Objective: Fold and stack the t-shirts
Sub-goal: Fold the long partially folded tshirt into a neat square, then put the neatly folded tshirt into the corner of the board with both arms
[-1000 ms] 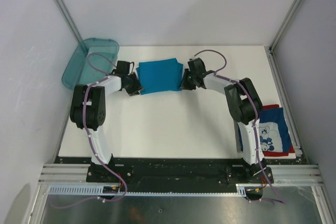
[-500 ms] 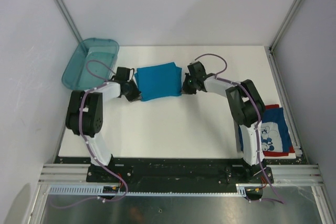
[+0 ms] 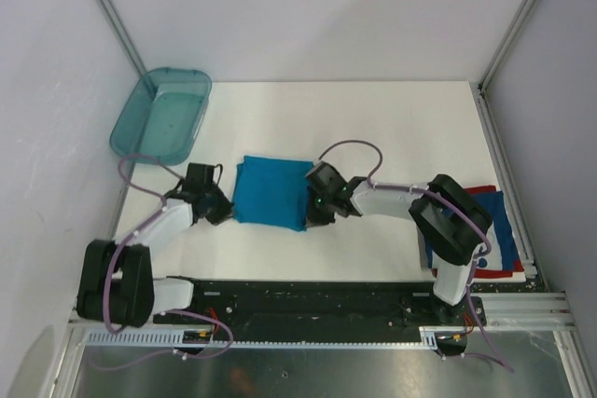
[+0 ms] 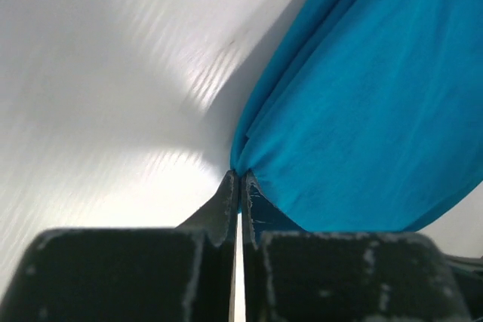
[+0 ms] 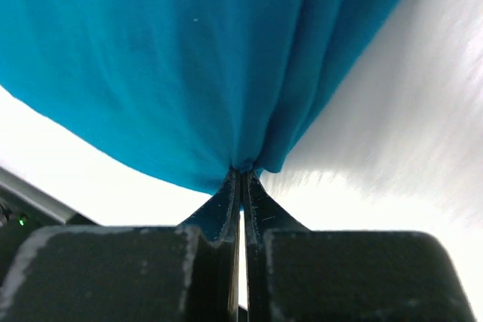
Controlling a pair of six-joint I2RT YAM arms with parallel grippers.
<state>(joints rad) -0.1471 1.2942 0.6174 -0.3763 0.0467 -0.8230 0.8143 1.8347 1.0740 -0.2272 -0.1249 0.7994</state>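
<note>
Left claw (image 4: 239, 179) and right claw (image 5: 241, 173) are each pinched tight on an opposite side edge of the teal t-shirt (image 3: 270, 193), which spans between them. The cloth is soft, limp and light, and would likely sag unless held at the corners. The printed t-shirt (image 3: 490, 230) lies folded well right of the right claw. The bin (image 3: 163, 118) sits beyond the left claw, with nothing showing inside.

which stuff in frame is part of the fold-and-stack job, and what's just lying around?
In the job:
- teal-blue t-shirt, pinched at opposite edges by the left gripper and right gripper
- printed dark blue t-shirt, folded, near right

Lying about:
- plastic bin, far left, apart from both shirts
</note>
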